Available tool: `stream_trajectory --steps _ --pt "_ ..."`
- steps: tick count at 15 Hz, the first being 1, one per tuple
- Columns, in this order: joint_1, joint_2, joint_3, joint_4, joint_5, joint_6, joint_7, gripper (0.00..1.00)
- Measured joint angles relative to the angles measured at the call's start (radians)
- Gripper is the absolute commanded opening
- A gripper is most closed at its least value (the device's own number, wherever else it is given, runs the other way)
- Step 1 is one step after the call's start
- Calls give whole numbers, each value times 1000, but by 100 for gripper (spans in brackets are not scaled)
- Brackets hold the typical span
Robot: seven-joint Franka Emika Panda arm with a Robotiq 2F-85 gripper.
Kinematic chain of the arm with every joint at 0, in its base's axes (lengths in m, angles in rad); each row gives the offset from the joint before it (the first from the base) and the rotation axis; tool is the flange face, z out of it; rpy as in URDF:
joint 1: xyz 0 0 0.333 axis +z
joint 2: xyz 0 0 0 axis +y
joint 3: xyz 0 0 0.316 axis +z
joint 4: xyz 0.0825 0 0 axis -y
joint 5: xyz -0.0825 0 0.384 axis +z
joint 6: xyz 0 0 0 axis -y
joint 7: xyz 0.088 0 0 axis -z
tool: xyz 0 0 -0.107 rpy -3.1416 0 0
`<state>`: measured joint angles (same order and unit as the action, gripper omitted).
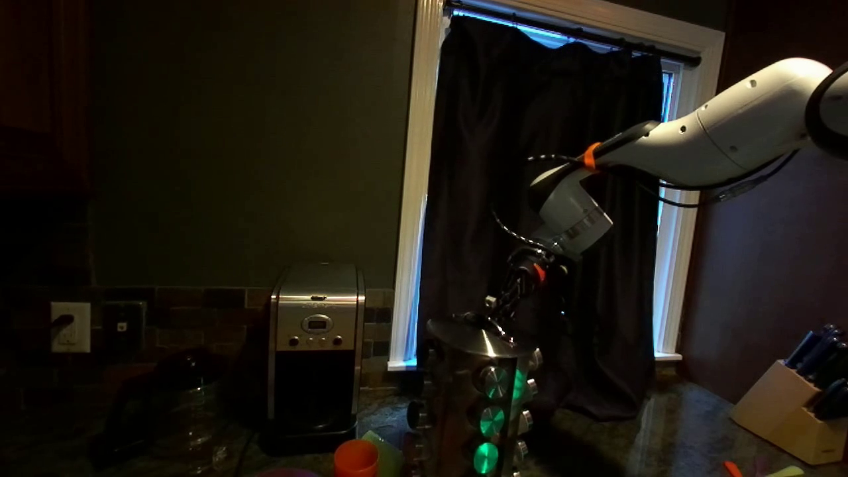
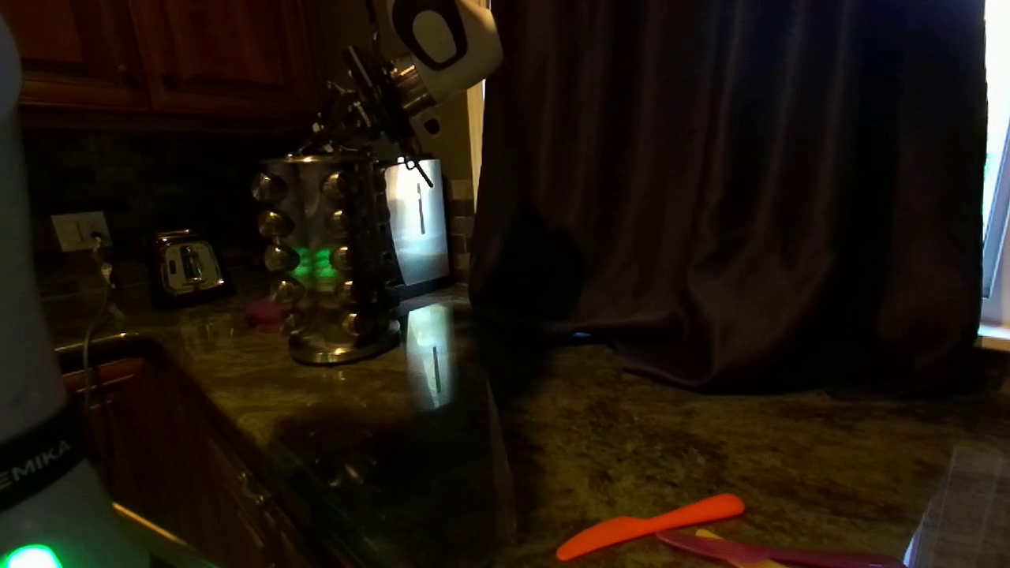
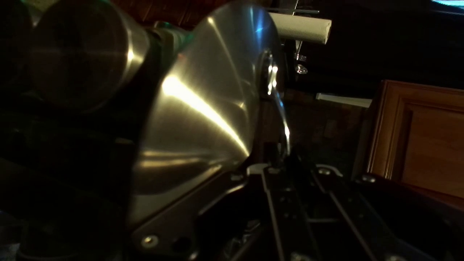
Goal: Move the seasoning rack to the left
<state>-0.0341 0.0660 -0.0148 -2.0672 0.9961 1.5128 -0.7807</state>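
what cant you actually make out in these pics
Seasoning rack: its contents are hidden behind round caps in an exterior view.
Display on the coffee maker: too small to read in an exterior view.
Blades: hidden inside the knife block in an exterior view.
Purple thing: cut off by the bottom edge in an exterior view.
Hand: dark and blurred in the wrist view; how firmly it holds the handle is unclear.

**Deep Gloom, Hard Glints**

You get dim exterior views: bluish light edges the curtain (image 1: pixel 550 199), green glints mark the seasoning rack (image 1: pixel 464 397), the table (image 2: pixel 710 442) mirrors the bright coffee maker (image 2: pixel 414 244). In your wrist view, glare streaks the metal top (image 3: pixel 197 119); a jar cap (image 3: pixel 83 58) looks blurred.
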Motion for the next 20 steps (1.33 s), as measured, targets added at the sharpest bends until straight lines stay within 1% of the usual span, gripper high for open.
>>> stream_trajectory --steps 1,2,3,6,10,11,16,20 --pt "1 0 2 0 -1 0 -1 37" --pt "2 0 3 1 -2 0 -2 38" --pt "3 0 5 1 -2 0 -4 44" --pt "10 0 11 19 3 -2 -31 67" --pt "21 -11 18 31 3 -7 -36 99" --pt "24 -16 21 31 1 -7 -36 100" --pt "44 -35 34 31 -20 -5 -36 100" --pt "57 -59 47 33 -77 32 -35 100"
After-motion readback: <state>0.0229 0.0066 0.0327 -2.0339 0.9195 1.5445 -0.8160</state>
